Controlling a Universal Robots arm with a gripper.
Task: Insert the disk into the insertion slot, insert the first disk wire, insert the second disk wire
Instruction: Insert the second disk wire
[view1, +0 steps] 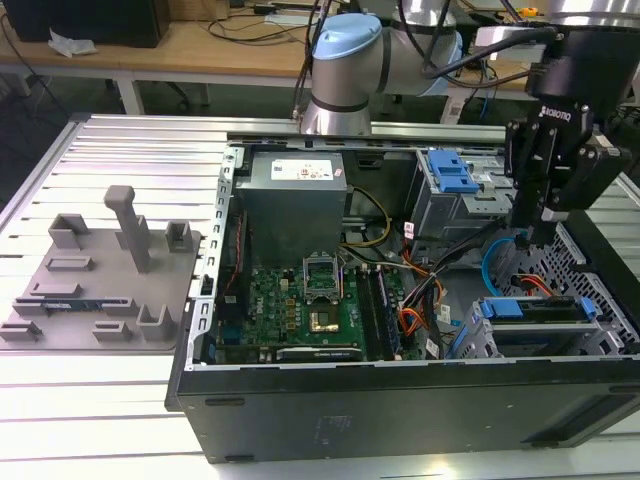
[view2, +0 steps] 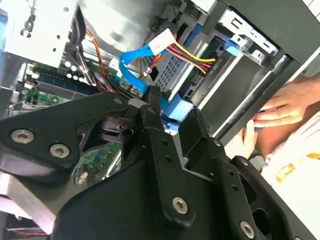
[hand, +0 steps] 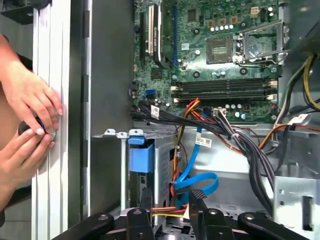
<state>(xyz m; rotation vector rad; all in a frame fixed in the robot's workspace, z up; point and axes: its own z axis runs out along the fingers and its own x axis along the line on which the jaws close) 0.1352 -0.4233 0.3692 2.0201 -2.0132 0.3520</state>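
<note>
The arm (view1: 345, 60) comes in from the far side, its joint capped in pale blue, and reaches across to the exterior view's right. Its black wrist (view1: 575, 75) points down, with the gripper (view1: 540, 232) hanging upright beneath it.

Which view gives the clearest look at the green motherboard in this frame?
The first wrist view: the motherboard faces the camera, its processor socket and memory slots plain. The exterior view shows it at a slant inside the open case. The second wrist view catches slivers of it.
</note>
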